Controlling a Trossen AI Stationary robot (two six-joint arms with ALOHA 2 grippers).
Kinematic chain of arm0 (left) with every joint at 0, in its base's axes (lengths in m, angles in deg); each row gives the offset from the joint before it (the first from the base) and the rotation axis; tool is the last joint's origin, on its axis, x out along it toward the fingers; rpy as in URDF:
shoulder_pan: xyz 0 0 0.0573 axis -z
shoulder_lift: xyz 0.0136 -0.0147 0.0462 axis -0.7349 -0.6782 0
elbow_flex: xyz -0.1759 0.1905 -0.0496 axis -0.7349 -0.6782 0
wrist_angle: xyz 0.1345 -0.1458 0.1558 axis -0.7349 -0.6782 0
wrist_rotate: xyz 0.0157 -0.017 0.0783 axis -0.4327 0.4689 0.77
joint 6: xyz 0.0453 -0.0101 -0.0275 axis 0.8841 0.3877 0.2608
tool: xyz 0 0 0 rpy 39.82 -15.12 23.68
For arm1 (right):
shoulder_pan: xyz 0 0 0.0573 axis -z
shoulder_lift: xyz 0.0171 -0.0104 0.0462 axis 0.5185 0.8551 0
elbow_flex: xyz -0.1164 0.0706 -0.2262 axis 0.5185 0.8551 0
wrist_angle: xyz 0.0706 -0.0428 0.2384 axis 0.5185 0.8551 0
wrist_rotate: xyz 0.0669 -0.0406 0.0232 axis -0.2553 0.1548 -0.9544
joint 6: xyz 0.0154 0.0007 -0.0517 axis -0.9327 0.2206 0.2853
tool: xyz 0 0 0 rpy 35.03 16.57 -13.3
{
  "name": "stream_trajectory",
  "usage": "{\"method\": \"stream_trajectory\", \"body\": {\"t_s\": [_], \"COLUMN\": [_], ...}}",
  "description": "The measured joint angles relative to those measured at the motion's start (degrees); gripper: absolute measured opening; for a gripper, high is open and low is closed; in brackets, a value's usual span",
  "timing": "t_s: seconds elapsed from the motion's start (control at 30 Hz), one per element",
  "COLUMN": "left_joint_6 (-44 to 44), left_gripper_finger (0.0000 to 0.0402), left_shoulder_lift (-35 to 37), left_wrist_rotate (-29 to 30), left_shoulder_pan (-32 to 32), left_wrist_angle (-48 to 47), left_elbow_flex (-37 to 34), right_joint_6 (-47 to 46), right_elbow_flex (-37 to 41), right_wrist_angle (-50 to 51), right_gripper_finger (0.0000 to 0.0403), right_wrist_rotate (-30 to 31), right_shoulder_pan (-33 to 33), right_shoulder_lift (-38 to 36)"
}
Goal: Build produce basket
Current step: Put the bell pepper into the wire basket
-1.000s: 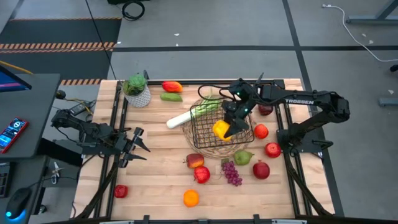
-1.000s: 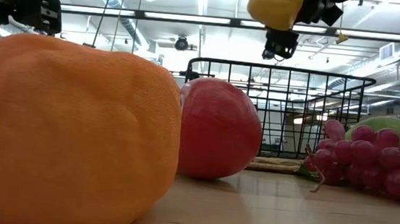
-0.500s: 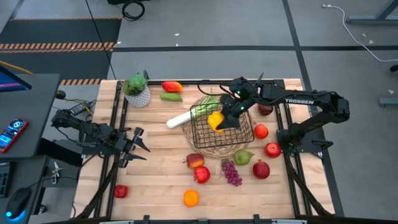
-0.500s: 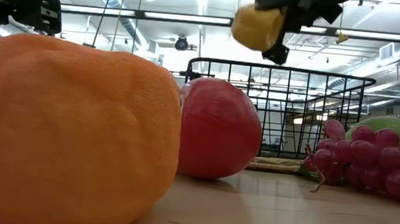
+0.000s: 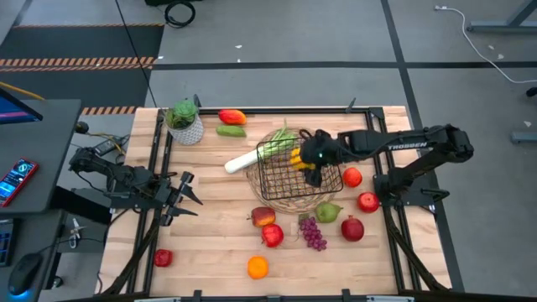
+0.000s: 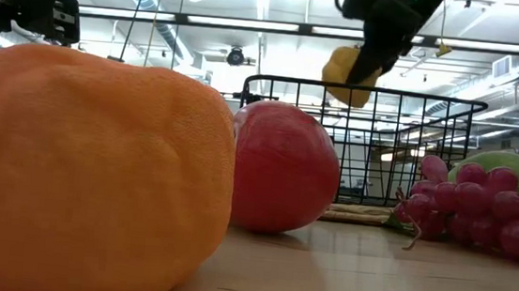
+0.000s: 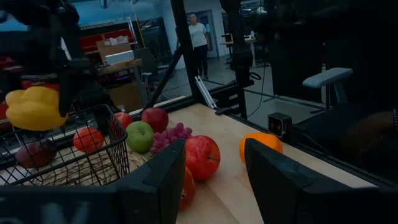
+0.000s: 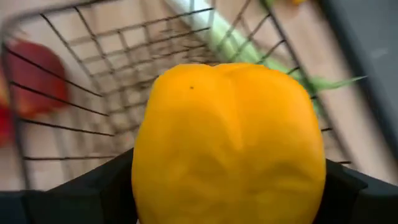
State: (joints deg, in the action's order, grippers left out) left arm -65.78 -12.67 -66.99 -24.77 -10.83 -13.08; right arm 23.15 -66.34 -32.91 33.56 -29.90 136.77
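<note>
basket point(image 5: 296, 172) mid-bench point(image 5: 210, 226) on a wicker mat point(image 5: 289, 201). right pincer point(image 5: 306, 161) holds a pepper point(image 5: 298, 157) over the basket. leek point(image 5: 252, 156) against basket's left side. grapes point(image 5: 313, 232) in front. left pincer point(image 5: 186, 195) at bench's left edge.

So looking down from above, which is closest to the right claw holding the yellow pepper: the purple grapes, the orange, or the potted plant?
Measured from the right gripper, shut on the yellow pepper over the basket, in the high view:
1. Purple grapes, on the table just past the basket's near side.
2. Orange, near the table's front edge.
3. Potted plant, at the far back left corner.
</note>
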Motion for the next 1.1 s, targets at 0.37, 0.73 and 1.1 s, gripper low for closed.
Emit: {"method": "stream_trajectory", "body": {"t_s": [0.37,0.73,1.1], "left_joint_6": [-0.01,0.0,0.0], "left_gripper_finger": [0.0172,0.0172,0.0172], "left_shoulder_lift": [-0.02,-0.01,-0.01], "left_wrist_rotate": [0.01,-0.01,-0.01], "left_shoulder_pan": [0.0,0.0,0.0], "left_wrist_angle": [0.01,0.01,0.03], "left_elbow_flex": [0.0,-0.02,0.0], "right_joint_6": [18.61,33.66,46.02], "right_elbow_flex": [0.0,0.0,1.01], "right_wrist_angle": [-5.6,-15.6,-24.21], "right_gripper_finger": [0.0337,0.0337,0.0337], "right_wrist_rotate": [33.66,47.0,53.48], "right_shoulder_pan": [-13.68,-20.75,-23.69], "right_shoulder_lift": [0.0,-0.02,6.7]}}
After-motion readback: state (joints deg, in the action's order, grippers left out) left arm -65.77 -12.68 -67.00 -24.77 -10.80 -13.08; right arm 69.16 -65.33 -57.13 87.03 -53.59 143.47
